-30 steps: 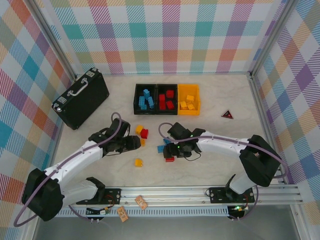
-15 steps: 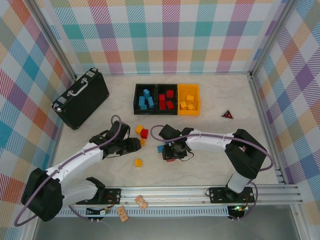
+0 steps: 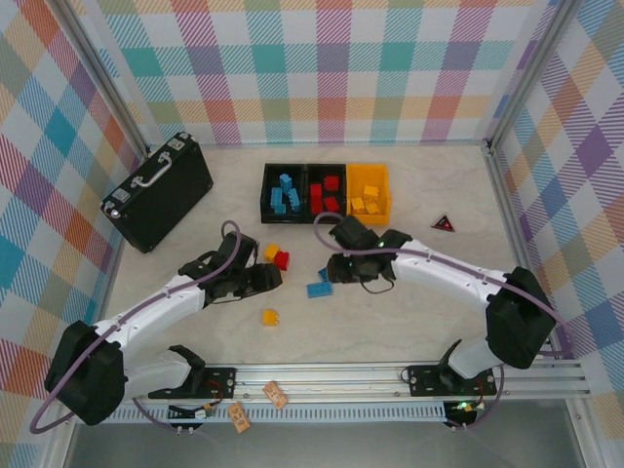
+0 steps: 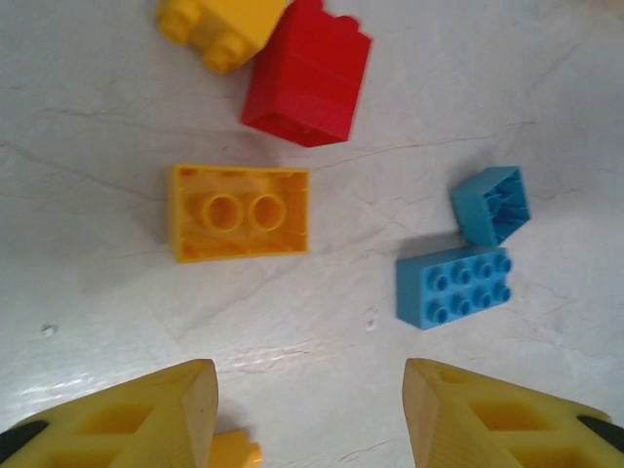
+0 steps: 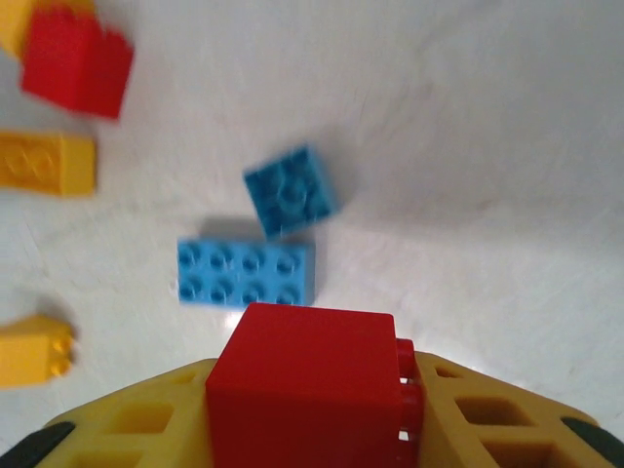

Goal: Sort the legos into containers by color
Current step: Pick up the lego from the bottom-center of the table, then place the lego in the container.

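Three joined containers sit at the back: a black one [image 3: 282,192] with blue legos, a black one [image 3: 327,194] with red legos, and a yellow-orange one [image 3: 369,194] with yellow legos. My right gripper [image 3: 336,267] [image 5: 307,414] is shut on a red lego [image 5: 304,385], lifted above a long blue lego [image 5: 246,272] [image 3: 319,290] and a small blue one [image 5: 290,190]. My left gripper [image 3: 271,281] [image 4: 310,409] is open and holds nothing. Ahead of it lie an upside-down yellow lego [image 4: 240,213], a red lego [image 4: 306,73] [image 3: 282,259] and another yellow one [image 4: 219,24].
A black briefcase [image 3: 158,190] lies at the back left. A small dark triangle [image 3: 444,223] sits right of the bins. One yellow lego [image 3: 270,317] lies alone nearer the front. Metal frame rails border the table.
My right gripper came down on the red lego near the front, closed on it and carried it back toward the bins. The left arm has barely moved.
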